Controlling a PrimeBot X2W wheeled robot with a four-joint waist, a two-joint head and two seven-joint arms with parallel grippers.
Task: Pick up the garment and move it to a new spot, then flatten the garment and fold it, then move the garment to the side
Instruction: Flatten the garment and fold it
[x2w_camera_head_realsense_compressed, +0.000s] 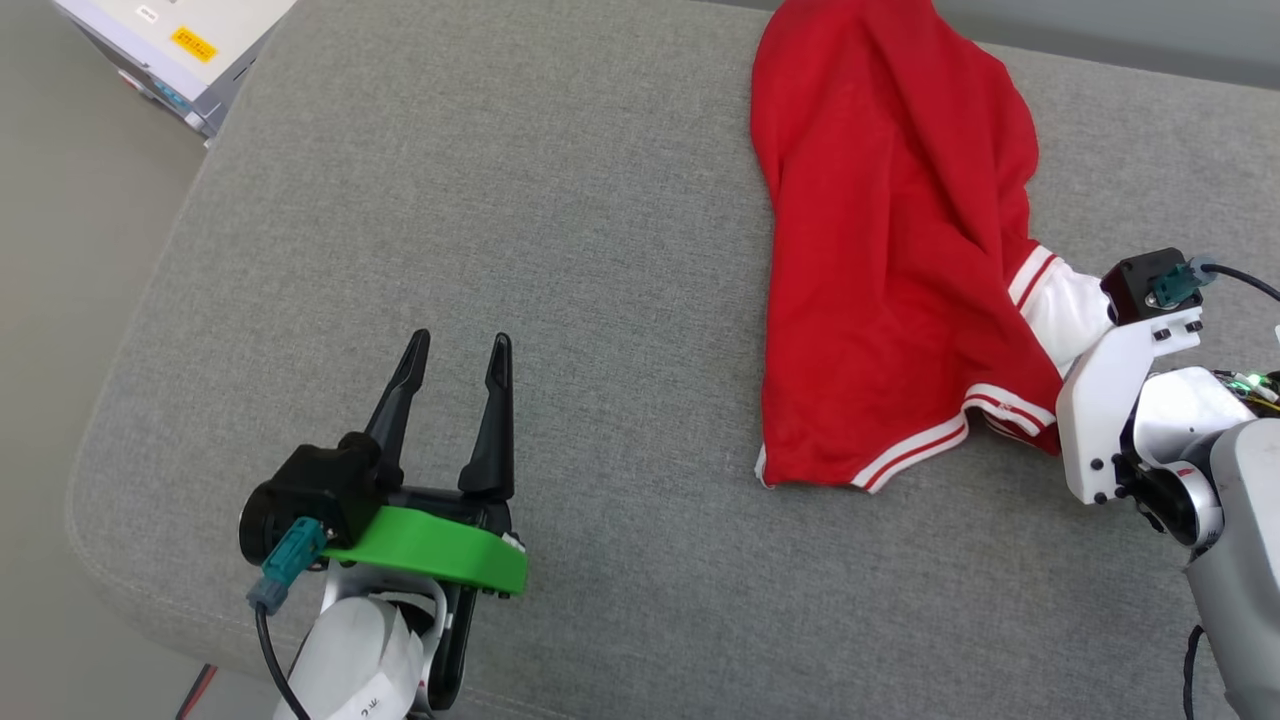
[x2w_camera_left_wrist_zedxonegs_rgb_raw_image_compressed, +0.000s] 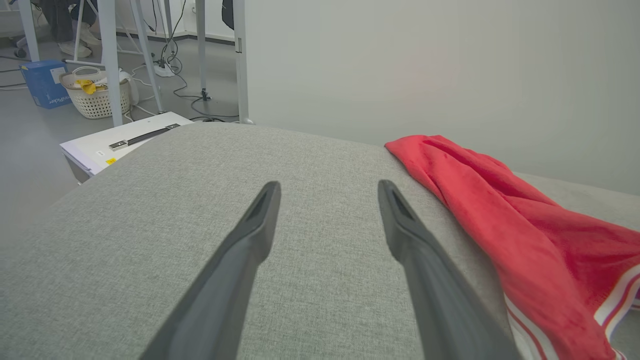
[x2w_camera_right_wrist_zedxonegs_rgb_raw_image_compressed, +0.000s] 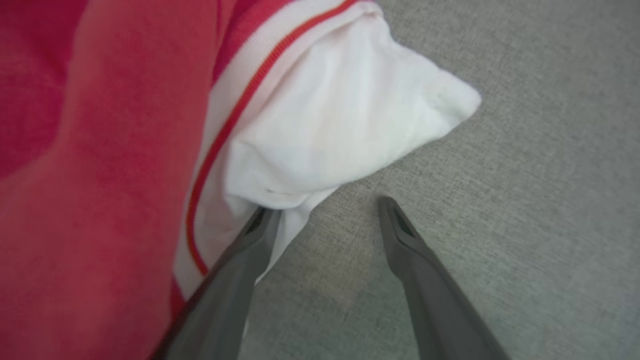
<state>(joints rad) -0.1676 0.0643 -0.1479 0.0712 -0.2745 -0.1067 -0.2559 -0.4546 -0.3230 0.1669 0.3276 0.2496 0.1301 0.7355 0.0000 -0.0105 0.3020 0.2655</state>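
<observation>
a wide grey cushion (x2w_camera_head_realsense_compressed: 560, 200) with a woven cover and rounded corners carries everything. a red shirt (x2w_camera_head_realsense_compressed: 880, 280) lies crumpled on its right part, stretching toward the far edge, with red-and-white striped trim at the near end and a white sleeve (x2w_camera_head_realsense_compressed: 1065, 305) resting on the fabric.

Right gripper (x2w_camera_right_wrist_zedxonegs_rgb_raw_image_compressed: 326, 207) jaws apart over grey cushion (x2w_camera_right_wrist_zedxonegs_rgb_raw_image_compressed: 525, 200), one tip touching the garment (x2w_camera_right_wrist_zedxonegs_rgb_raw_image_compressed: 100, 150) at its white sleeve (x2w_camera_right_wrist_zedxonegs_rgb_raw_image_compressed: 340, 115).
</observation>
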